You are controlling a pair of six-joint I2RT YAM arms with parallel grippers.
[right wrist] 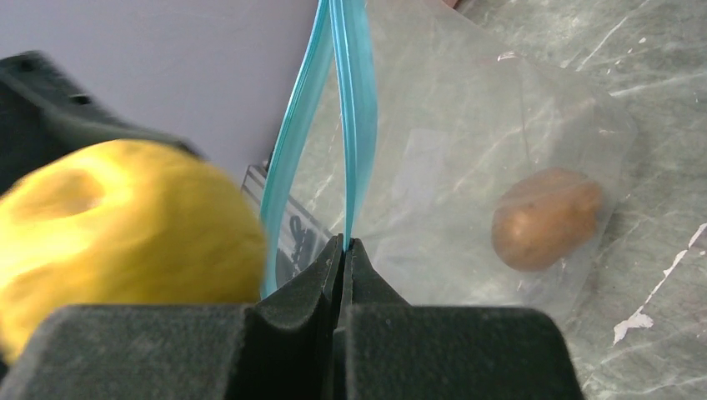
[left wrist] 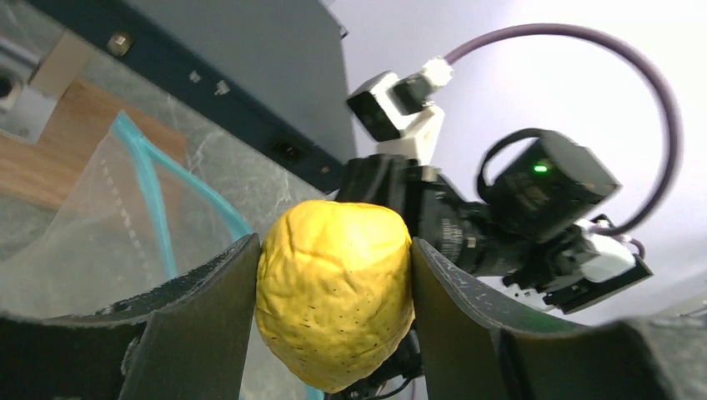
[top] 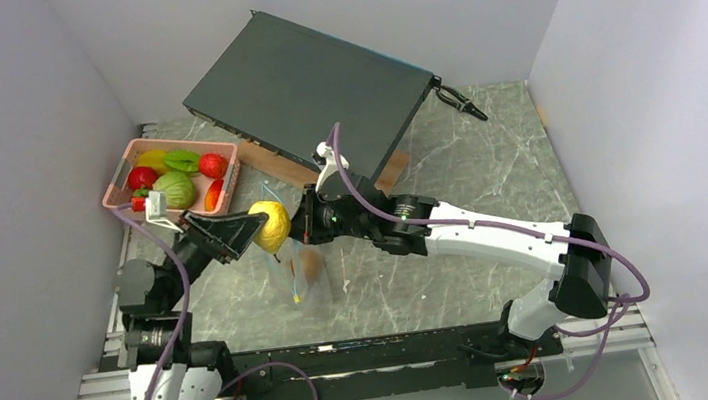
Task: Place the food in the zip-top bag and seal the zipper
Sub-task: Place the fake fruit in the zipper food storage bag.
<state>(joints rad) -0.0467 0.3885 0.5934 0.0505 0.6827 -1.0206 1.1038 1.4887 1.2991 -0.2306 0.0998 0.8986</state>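
Note:
My left gripper [top: 255,233] is shut on a wrinkled yellow toy fruit [top: 273,225], seen close up in the left wrist view [left wrist: 333,292], right beside the mouth of the clear zip-top bag [top: 299,267]. My right gripper [right wrist: 344,243] is shut on one side of the bag's teal zipper strip [right wrist: 357,117] and holds the mouth up and parted. In the right wrist view the yellow fruit [right wrist: 125,225] sits just left of the open strip. A brown toy food [right wrist: 546,218] lies inside the bag at its bottom. More food [top: 175,188] is in the pink basket.
The pink basket [top: 121,173] stands at the back left with red, green and orange toys. A large dark flat box [top: 312,89] leans at the back on a wooden block [top: 392,167]. A black clip [top: 460,101] lies at the back right.

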